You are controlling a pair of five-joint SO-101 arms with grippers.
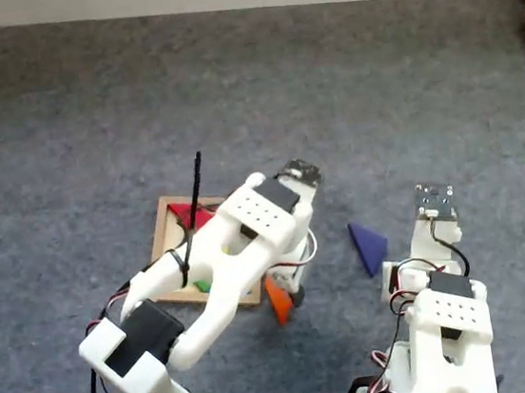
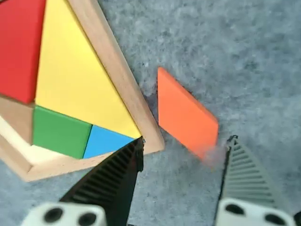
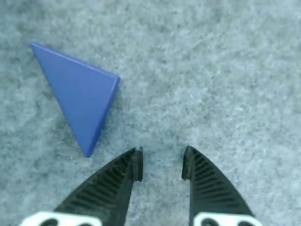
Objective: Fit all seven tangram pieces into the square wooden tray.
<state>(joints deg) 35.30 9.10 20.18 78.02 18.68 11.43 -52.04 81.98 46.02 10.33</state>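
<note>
Left wrist view: left gripper is spread wide and holds nothing. It straddles one end of the orange parallelogram piece, which lies flat on the grey carpet just beside the square wooden tray, outside its rim. One finger lines up with the tray's corner; can't tell if it touches.

Risk 1: closing from here, that finger catches the rim instead of the piece. The tray then gets shoved or pinched, jolting the seated red triangle, yellow triangle, green square and light blue triangle.

Risk 2: the bite lands on the piece's end only. It's a thin flat part on soft pile, so it likely pivots or slips out.

High view: orange piece sits at 4 o'clock of the tray, dark blue triangle piece at 3 o'clock, well apart. Right gripper is down near that triangle, jaws parted a little, empty and offset from it; closing as is would miss.

An arm covers much of the tray, so the remaining gap's shape is unclear. Wrong orientation at insertion is a fair worry.
</note>
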